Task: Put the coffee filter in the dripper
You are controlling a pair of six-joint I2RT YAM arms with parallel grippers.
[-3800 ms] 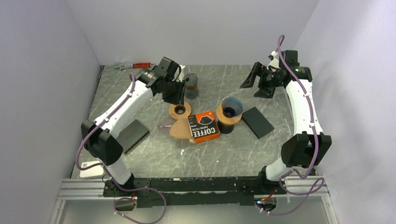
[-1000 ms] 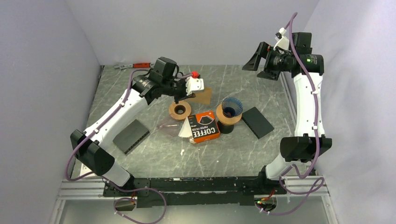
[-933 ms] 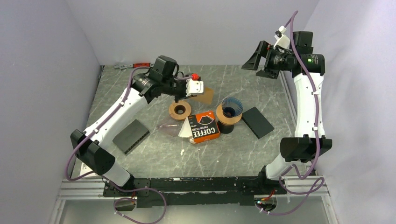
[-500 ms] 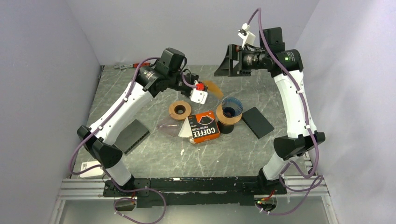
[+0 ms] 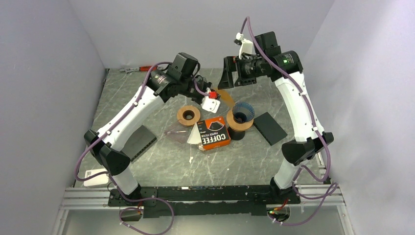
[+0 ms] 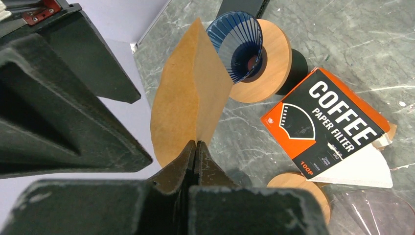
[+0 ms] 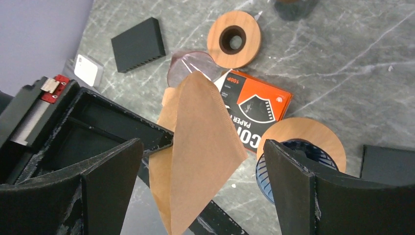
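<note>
My left gripper (image 5: 218, 93) is shut on the edge of a brown paper coffee filter (image 5: 227, 94) and holds it in the air just left of the blue ribbed dripper (image 5: 243, 111). The dripper sits on a wooden ring stand (image 5: 231, 125). In the left wrist view the filter (image 6: 188, 98) stands up from the closed fingers (image 6: 195, 152), with the dripper (image 6: 237, 44) beyond it. My right gripper (image 5: 234, 79) is open above the filter. In the right wrist view the filter (image 7: 205, 142) hangs between its spread fingers (image 7: 105, 181), touching neither, and the dripper (image 7: 262, 171) lies below right.
An orange and black coffee filter box (image 5: 214, 132) lies left of the dripper, with white filters (image 5: 192, 135) and clear plastic (image 5: 175, 132) beside it. A spare wooden ring (image 5: 188, 115), two black blocks (image 5: 138, 142) (image 5: 269, 128) and a red-handled tool (image 5: 143, 69) lie around.
My left gripper has lifted the brown filter off the table and carried it right, toward the dripper. My right arm has swung left and its open jaws now flank the filter.
</note>
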